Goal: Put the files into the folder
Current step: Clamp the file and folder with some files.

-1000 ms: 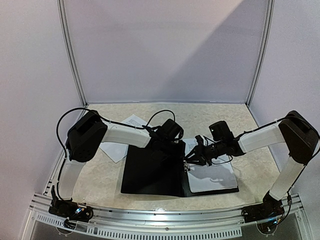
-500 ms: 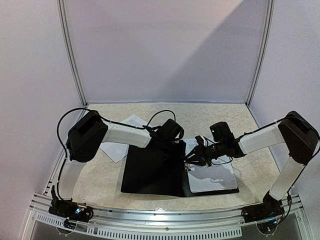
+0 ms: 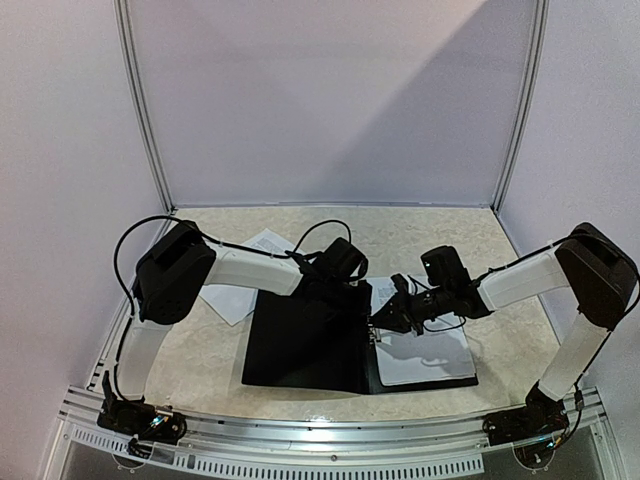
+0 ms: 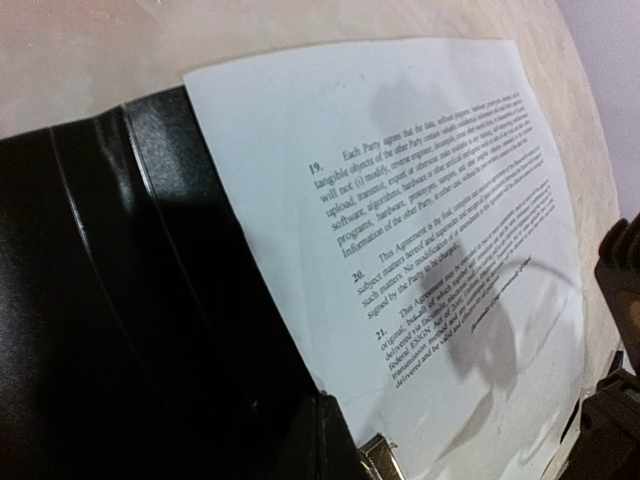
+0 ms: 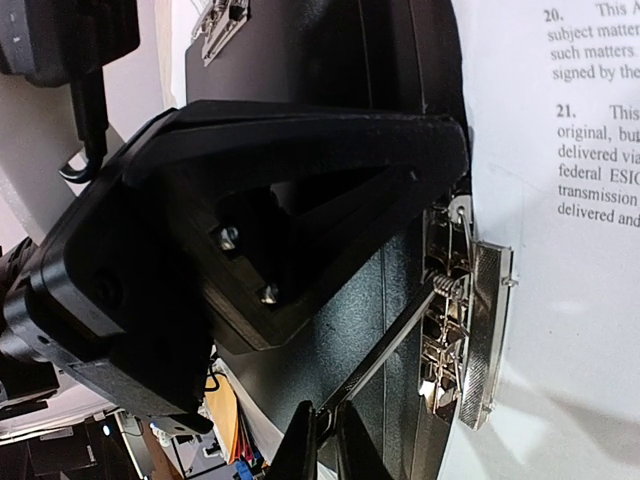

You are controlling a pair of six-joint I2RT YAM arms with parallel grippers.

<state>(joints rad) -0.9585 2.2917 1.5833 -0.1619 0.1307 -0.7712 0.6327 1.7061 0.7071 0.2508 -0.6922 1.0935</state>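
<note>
The folder (image 3: 295, 350) lies open and flat in the middle of the worktop (image 3: 420, 235), toward six o'clock. Its black left leaf is bare, and one printed sheet of the files (image 3: 425, 352) lies on the right leaf. More white sheets (image 3: 262, 243) lie on the worktop off at the folder's ten o'clock, not yet filed.

The right tool (image 3: 383, 322) is down at the metal clip (image 5: 462, 330) by the spine. Its fingers are close together around the thin lever (image 5: 385, 350) that slants up from the clip. From here I can't tell whether they actually pinch the lever or only touch it. The left tool (image 3: 335, 290) is fully closed at the spine beside the metal clip, with nothing visibly held.

The step in hand looks like working that lever. To do it well I'd:
- swing the lever along its own arc rather than drag it sideways;
- use the left tool to steady the folder so it doesn't slide;
- watch that the sheet's inner edge lies square under the pressure bar (image 5: 488, 330).

The paper is thin and limp, with dense numbered paragraphs. The folder's covers look stiff and a little glossy.
</note>
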